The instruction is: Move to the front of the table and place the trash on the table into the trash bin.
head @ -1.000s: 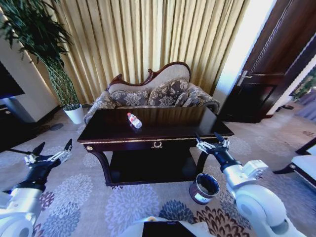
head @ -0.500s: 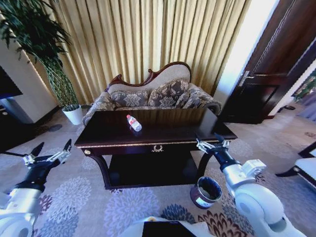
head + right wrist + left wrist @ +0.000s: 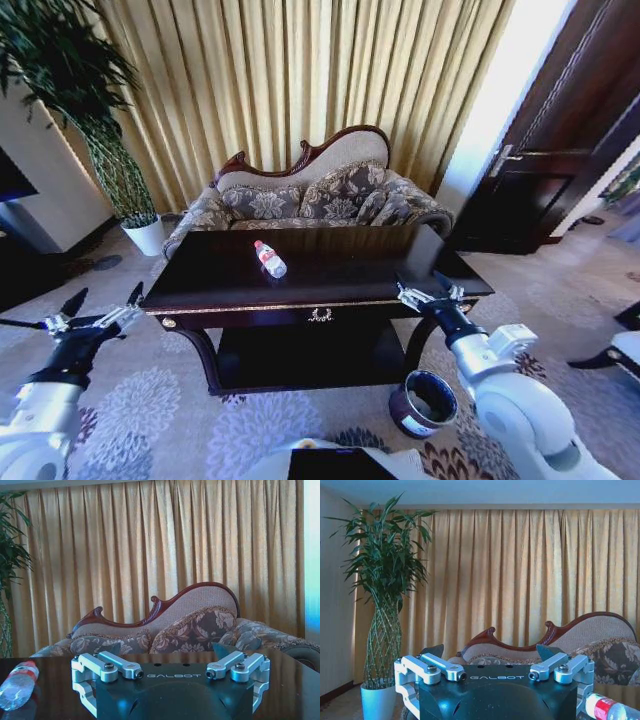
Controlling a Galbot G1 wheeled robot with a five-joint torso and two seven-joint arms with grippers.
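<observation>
The dark glossy table with gold trim stands right in front of me. On its top, left of middle, lies the trash: a clear plastic bottle with a red cap, on its side. The bottle shows at the edge of the left wrist view and the bottle lies on the tabletop in the right wrist view. The round dark trash bin stands on the carpet by the table's front right leg. My left gripper hangs open left of the table. My right gripper is open at the table's front right edge, above the bin.
A floral sofa stands behind the table before gold curtains. A tall plant in a white pot is at the back left, a dark door at the right. A chair corner sits far right. Patterned carpet lies open left of the table.
The whole head view has shifted: the camera has come nearer to the table, which looks larger and lower in the picture. Both arms hold the same open pose.
</observation>
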